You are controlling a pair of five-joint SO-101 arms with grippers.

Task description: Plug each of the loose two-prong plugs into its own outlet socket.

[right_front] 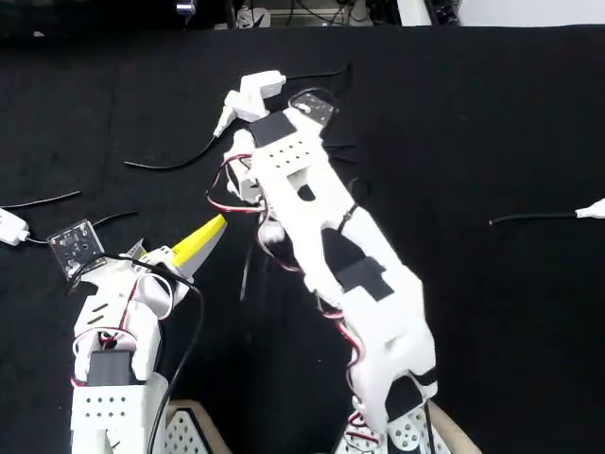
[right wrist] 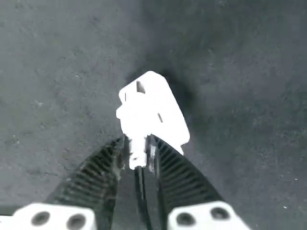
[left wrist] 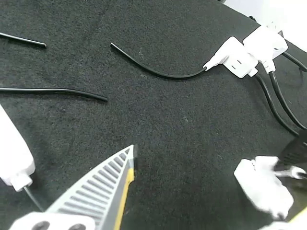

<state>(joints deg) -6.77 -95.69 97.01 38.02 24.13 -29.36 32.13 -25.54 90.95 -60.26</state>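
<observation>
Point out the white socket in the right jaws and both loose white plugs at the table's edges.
White plastic outlet socket (right wrist: 151, 108): right wrist view, slotted body.
Right-edge white plug on black cable (right_front: 594, 209): high view, body.
Left-edge white plug (right_front: 11, 227): high view, body.

The white left arm (right_front: 113, 322) is at 7 o'clock and the white right arm (right_front: 321, 208) at 5 o'clock. Both have screw holes (right_front: 288, 151) and red wires (right_front: 232, 206). The left arm has one yellow finger (right_front: 200, 240).
</observation>
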